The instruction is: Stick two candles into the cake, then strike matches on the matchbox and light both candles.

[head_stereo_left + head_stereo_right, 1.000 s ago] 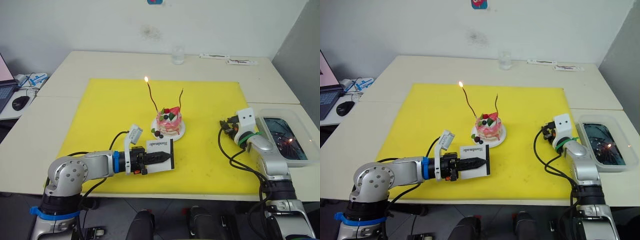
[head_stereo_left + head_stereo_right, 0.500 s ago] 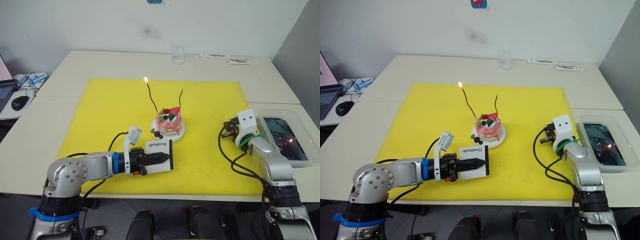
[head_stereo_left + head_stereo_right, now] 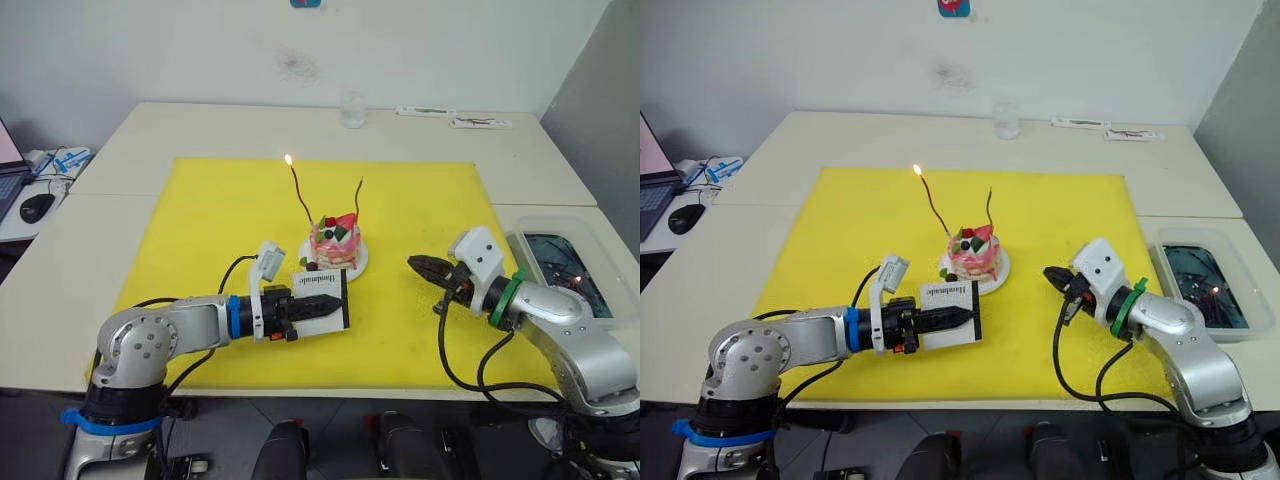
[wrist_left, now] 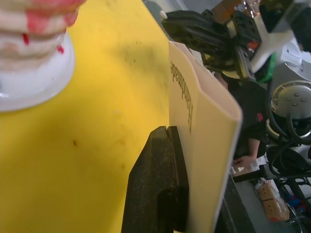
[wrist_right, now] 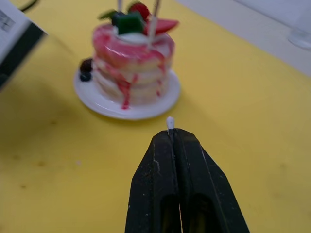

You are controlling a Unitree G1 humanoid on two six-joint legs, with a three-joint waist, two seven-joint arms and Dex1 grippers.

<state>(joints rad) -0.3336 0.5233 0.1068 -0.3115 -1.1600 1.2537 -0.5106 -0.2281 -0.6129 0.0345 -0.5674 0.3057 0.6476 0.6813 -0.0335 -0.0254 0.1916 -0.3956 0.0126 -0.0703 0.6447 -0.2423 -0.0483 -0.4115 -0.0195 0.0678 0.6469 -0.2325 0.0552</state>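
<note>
Sitting on a small white plate [image 3: 357, 263] near the middle of the yellow mat [image 3: 200, 230] on the desk [image 3: 180, 130]: the cake [image 3: 336, 243], between the two sets of fingers and just beyond the tips of both. Standing upright in the cake: two candles, the dark red one [image 3: 299, 193] burning with a small flame at its top, the tan one [image 3: 358, 199] beside it unlit. Clamping the matchbox [image 3: 320, 301] on edge just in front of the plate: the left gripper [image 3: 318, 305], its fingers [image 4: 158, 187] clenched flat against the white face, the black lettering lying just beside them. Hovering over the mat to the right of the cake and the matchbox, apart from both: the right gripper [image 3: 422, 265], its tips pointing toward the cake. Pressing together with no gap in the right wrist view: the right fingers [image 5: 165, 170], pinching a match [image 5: 169, 123] whose pale tip is poking out just beyond them, aimed at the plate's rim. Resting on the desk to the right of the right fingers, off the mat: a clear tray [image 3: 570, 275]. Standing well beyond the cake, at the desk's far side: a small glass [image 3: 353, 110].
</note>
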